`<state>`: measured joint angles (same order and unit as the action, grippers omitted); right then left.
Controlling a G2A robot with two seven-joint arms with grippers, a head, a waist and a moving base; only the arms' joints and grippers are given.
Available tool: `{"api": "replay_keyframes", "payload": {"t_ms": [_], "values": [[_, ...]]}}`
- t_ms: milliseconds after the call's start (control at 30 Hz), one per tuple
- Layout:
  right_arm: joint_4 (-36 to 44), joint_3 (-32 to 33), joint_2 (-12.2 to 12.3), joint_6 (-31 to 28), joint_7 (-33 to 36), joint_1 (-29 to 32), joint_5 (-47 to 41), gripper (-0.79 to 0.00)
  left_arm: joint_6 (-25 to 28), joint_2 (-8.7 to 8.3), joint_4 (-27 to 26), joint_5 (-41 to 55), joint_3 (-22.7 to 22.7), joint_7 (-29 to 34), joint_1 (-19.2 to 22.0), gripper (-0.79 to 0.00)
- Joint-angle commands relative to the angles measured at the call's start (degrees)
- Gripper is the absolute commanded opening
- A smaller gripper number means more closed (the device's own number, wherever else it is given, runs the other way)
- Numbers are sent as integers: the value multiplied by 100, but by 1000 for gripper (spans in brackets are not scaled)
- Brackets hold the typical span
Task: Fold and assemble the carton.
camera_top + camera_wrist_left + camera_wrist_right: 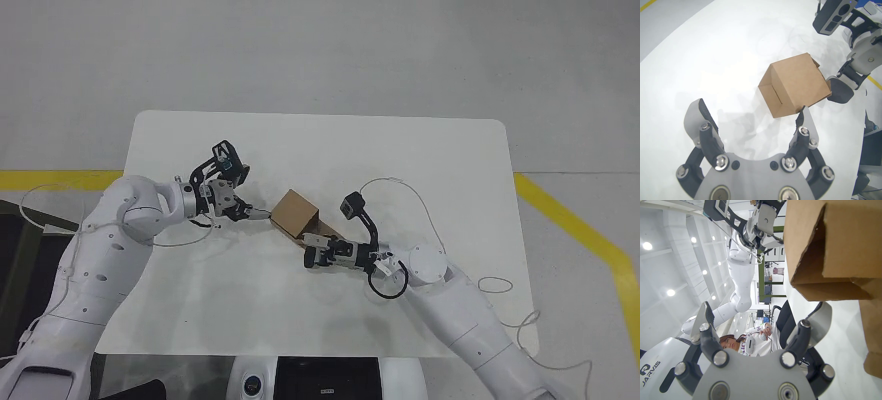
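From the top view, we are looking down on a white, round-cornered table [420, 150] where the brown cardboard carton [295, 210] is sitting near the middle, turned at an angle to the table's sides, with bare surface lying open all around it and every table edge well apart from it. The left gripper [255, 213] is meeting it from one side and the right gripper [318, 250] from the other, while a thin white cable [405, 190] is looping over the table beyond the right arm and yellow tape [575, 220] is running across the grey floor. From the left wrist view, we are seeing the left gripper's fingers [702, 111] standing wide apart and gripping nothing, one ribbed black tip just touching the carton's nearest corner. The box is showing a smooth matte panel, crisp creases and an open end with a narrow slot in its inner wall, and a dark rounded pad of the right gripper is resting against its far end. From the right wrist view, we are seeing the right gripper's metal fingers [706, 313] likewise spread and holding nothing, one tip lying just beside a loose flap with a raw cut edge.
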<state>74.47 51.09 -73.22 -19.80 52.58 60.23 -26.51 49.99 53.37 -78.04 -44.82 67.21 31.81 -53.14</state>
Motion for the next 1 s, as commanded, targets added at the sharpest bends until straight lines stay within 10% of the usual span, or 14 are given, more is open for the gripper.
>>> {"api": "replay_keyframes", "payload": {"t_ms": [0, 333, 967], "values": [[-9, 11, -2, -19, 0, -6, 13, 0, -78, 0, 48, 28, 13, -17, 22, 0], [72, 125, 11, -57, -43, 29, 114, 0, -650, 96, 373, -232, -286, -138, 221, 0], [-236, 504, 46, -340, -262, -187, 428, 0, 26, -32, -249, -66, -258, 425, -138, 0]]}}
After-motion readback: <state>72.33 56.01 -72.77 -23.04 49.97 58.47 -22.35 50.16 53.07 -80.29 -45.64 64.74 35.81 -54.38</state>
